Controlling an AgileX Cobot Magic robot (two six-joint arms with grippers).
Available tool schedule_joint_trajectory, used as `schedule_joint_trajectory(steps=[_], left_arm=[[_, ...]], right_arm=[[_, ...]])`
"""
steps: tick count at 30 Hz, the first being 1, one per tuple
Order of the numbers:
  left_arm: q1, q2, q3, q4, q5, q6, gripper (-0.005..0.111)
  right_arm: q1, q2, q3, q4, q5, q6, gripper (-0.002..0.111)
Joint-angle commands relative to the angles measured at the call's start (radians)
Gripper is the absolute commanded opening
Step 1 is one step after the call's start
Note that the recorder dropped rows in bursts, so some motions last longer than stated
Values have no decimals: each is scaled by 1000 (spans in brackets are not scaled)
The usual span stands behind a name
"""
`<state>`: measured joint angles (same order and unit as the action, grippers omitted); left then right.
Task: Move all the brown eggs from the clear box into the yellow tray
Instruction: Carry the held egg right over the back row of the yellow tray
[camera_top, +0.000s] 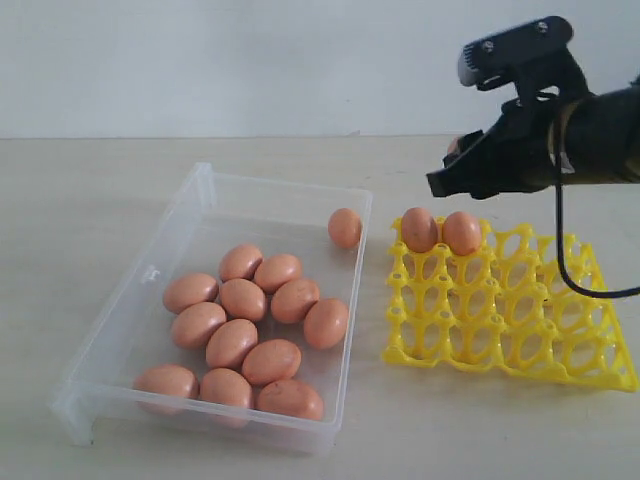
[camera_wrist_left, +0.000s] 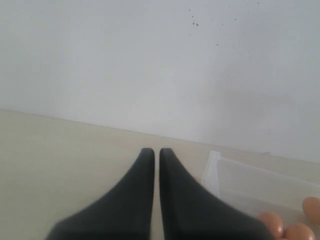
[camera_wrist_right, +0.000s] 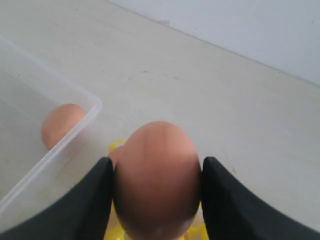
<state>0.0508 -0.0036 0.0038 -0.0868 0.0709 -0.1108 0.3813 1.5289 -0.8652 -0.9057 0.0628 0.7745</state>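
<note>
Pale beige tabletop (camera_top: 100, 180) runs back to a plain white wall, and on it the yellow tray (camera_top: 520, 330) is my landmark. My right claw (camera_wrist_right: 157, 165) hangs above the tray's far left corner, clamped on one egg (camera_wrist_right: 157, 175), with a black finger (camera_wrist_right: 100, 190) pressed to each flank. Two eggs (camera_top: 419, 228) already sit side by side in the tray's far row. Just left of the tray lies the clear box (camera_top: 205, 180), near it but not touching, with about thirteen brown eggs (camera_top: 245, 300) on its floor. Most are bunched together, and one (camera_top: 345, 228) lies alone in the box corner nearest the tray's far end. My left claw (camera_wrist_left: 156, 152) is further left, beyond the box, its two fingers pressed together on nothing.

I judge these eggs light, rigid and smooth, with a brittle shell that would crack before it gave. They look slippery enough to squirt out of a careless pinch. I would take each across its short waist, pads on opposite sides, with only enough squeeze to lift. I would lower it into a cup between the pointed posts and let go low, never dropping it.
</note>
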Motion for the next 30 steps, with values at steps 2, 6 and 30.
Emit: schedule_joint_trajectory(steps=[2, 6, 30], left_arm=[[-4, 4, -4, 0, -2, -1, 4], [-4, 4, -4, 0, -2, -1, 4], [-4, 4, -4, 0, -2, -1, 4]], right_arm=[[-176, -34, 155, 100, -430, -56, 0], [-257, -34, 285, 387, -655, -432, 0], [-263, 421, 395, 763, -1284, -824, 0]])
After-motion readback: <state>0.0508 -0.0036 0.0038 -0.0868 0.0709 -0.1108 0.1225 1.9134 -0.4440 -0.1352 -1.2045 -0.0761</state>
